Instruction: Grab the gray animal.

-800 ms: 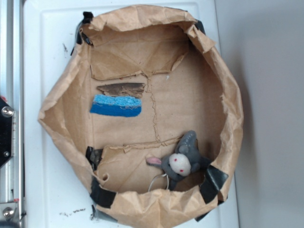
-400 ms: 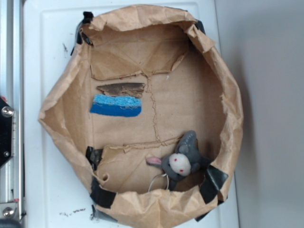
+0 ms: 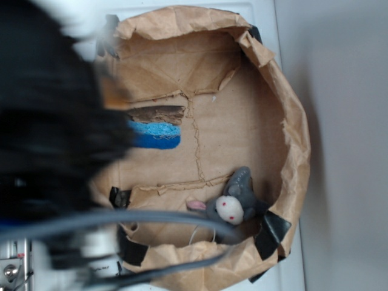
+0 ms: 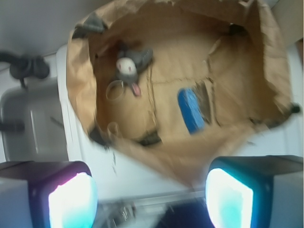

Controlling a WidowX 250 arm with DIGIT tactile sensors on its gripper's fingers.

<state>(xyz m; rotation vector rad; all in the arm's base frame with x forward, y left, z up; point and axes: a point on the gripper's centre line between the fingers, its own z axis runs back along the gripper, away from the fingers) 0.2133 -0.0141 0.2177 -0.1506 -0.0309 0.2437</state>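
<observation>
The gray animal [image 3: 236, 202] is a small dark-gray plush with a round cream face and red eyes. It lies at the lower right inside the brown paper bag [image 3: 291, 121]. In the wrist view the gray animal [image 4: 129, 64] sits far off at the upper left of the bag. My gripper [image 4: 151, 199] is open with nothing between its two glowing fingers [image 4: 72, 202]. It hangs outside the bag's edge over the white surface, well apart from the toy. In the exterior view the arm [image 3: 48, 121] is a dark blur over the left side, hiding the gripper.
A blue sponge-like rectangle [image 3: 154, 134] lies on the bag floor beside a dark torn strip [image 3: 156, 113]. The bag's crumpled walls rise all round, with black tape [image 3: 276, 230] at the corners. A white tray [image 3: 267, 18] holds the bag. A grey cable [image 3: 151, 217] crosses the lower left.
The arm has swept into the exterior view from the left, now covering the bag's left wall and part of the blue rectangle. The gray animal has not moved.
</observation>
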